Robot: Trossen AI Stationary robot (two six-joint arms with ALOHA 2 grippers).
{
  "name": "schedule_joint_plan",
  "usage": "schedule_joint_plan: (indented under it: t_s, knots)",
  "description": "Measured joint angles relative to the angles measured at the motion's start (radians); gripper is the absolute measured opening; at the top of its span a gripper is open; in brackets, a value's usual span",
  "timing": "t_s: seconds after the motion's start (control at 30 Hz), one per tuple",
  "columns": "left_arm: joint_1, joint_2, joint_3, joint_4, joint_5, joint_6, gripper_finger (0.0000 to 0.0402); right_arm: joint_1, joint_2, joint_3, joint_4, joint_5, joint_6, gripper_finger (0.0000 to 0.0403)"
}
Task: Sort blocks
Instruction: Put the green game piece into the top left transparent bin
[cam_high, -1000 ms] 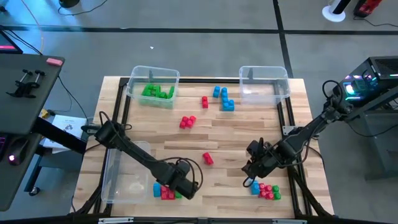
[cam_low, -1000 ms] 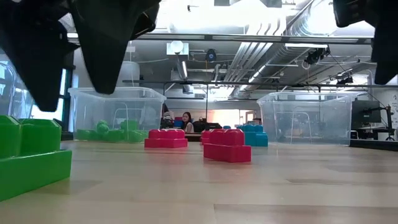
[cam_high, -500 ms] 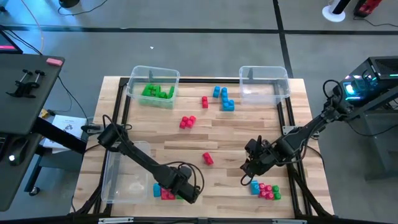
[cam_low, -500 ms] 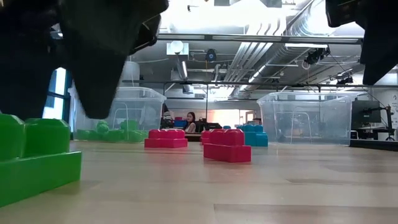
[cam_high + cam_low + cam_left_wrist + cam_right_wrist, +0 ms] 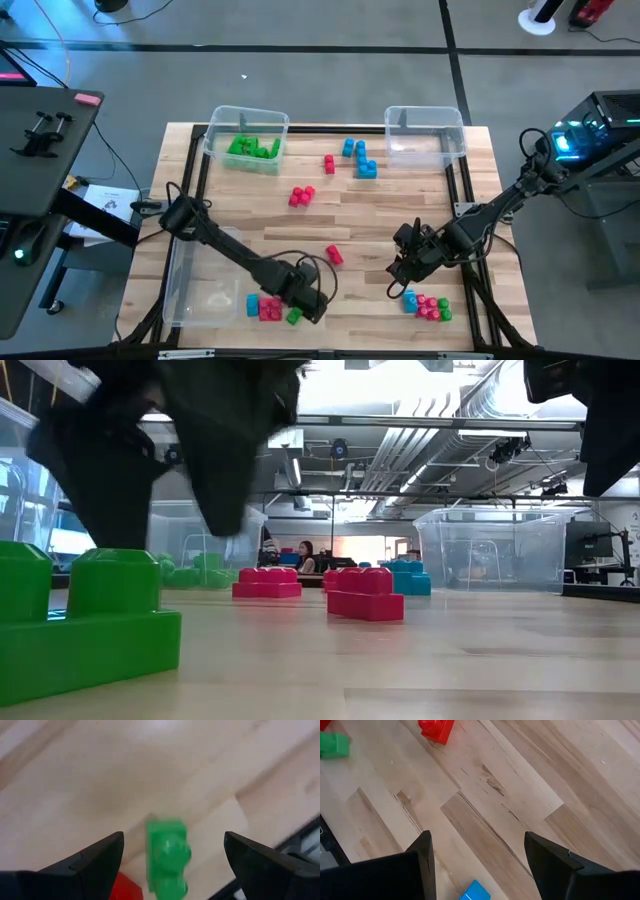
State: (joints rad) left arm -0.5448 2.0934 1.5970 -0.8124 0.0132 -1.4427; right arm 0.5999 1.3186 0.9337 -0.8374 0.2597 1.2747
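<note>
The left gripper (image 5: 170, 865) hangs spread over a green block (image 5: 167, 857) on the surface (image 5: 400, 215). The right gripper (image 5: 477, 870), also spread and empty, hovers near a blue block (image 5: 476, 891).

We see the left gripper (image 5: 170, 855) spread wide over a green block (image 5: 167, 857) beside a red block (image 5: 127, 887).

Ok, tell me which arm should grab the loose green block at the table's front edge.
Left. The left gripper hangs open right over the green block, which shows between its fingers. The right gripper is also open but sits across the table by another cluster.
</note>
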Motion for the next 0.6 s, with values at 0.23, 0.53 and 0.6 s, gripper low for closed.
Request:
schedule_joint_plan:
  t_s: [0.23,0.53,0.6]
  knots:
    - [-0.081,0.038,-0.001,-0.066,0.005,0.012,0.033,-0.001,0.0,0.0,-0.004,0.021,0.0,0.0193]
    - [-0.05,0.069,0.0,-0.004,-0.037,0.006,0.0329,-0.006,0.0,0.0,-0.007,0.021,0.0,0.0192]
    - [-0.044,0.069,0.0,-0.033,-0.061,0.018,0.0326,-0.006,0.0,0.0,-0.007,0.021,0.0,0.0193]
